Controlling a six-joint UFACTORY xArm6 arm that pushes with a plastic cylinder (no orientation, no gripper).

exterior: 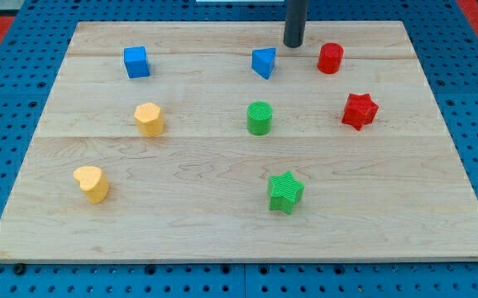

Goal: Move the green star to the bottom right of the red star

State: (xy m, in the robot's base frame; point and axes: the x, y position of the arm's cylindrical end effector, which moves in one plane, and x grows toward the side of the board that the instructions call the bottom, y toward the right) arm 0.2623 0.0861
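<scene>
The green star (285,192) lies on the wooden board (222,223) below the middle, toward the view's bottom. The red star (360,111) lies up and to the right of it, near the board's right side. My tip (293,44) stands near the view's top edge, between the blue triangular block (264,62) and the red cylinder (331,58). The tip is far above the green star and touches no block.
A green cylinder (259,117) stands at the middle, above and a little to the left of the green star. A blue cube (136,61) sits at the top left. A yellow hexagonal block (149,118) and a yellow heart (92,183) lie on the left.
</scene>
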